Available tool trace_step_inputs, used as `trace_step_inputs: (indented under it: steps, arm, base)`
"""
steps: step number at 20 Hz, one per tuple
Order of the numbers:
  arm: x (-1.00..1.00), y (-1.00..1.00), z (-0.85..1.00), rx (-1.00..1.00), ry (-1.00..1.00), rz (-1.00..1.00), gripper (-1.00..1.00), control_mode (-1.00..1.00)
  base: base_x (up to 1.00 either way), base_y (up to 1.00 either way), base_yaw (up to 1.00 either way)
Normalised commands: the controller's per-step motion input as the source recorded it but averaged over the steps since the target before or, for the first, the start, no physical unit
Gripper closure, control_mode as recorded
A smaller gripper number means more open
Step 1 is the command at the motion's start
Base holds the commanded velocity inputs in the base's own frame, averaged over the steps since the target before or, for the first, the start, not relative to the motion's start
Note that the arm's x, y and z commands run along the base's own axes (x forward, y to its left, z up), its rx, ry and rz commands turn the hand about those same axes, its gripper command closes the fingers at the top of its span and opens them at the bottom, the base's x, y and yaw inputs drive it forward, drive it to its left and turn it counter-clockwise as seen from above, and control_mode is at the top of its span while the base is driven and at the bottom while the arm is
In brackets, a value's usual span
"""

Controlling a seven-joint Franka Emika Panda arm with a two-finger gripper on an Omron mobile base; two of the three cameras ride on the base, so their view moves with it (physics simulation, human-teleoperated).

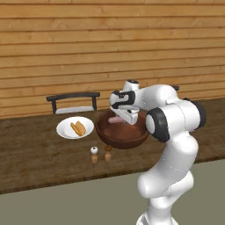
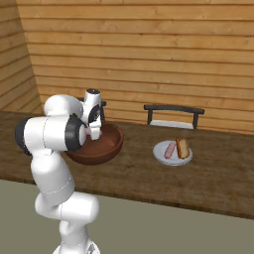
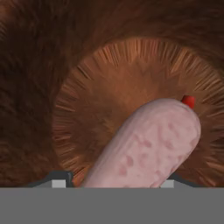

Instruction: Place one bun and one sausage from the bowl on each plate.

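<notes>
The hand reaches into the bowl, its two fingers closed on either side of a pale pink sausage. In the hand view the sausage rises from between the finger tips and slants toward the upper right, with the reddish-brown floor of the bowl behind it and a small red mark just past its far end. From the left base view one end of the sausage shows beside the hand, above the bowl's inner wall.

The bowl, large, deep and of dark wood, stands on the brown wooden table. To one side of it lies a white plate carrying a golden bun. On the other side, seen from the right base view, a second plate carries a sausage and a bun lying side by side. Two small shakers, one white-topped and one brown, stand just in front of the bowl. Dark chairs stand behind the table, against a wall of horizontal wooden planks.
</notes>
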Motion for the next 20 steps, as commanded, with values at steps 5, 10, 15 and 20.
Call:
trace_step_inputs:
  steps: [5, 10, 15, 20]
  arm:
    - [-0.55, 0.59, 0.86, -0.16, 0.0, 0.41, 1.0, -1.0]
    - [-0.14, 0.93, 0.68, -0.24, 0.08, 0.58, 1.0, -1.0]
    - [-0.18, 0.43, 0.11, -0.04, -0.01, 0.46, 1.0, -1.0]
    - [0.35, 0.46, 0.0, 0.01, -0.03, 0.33, 1.0, -1.0]
  base:
    - [0.0, 0.0, 0.0]
    - [0.0, 0.0, 0.0]
    - [0.0, 0.0, 0.0]
    - [0.0, 0.0, 0.0]
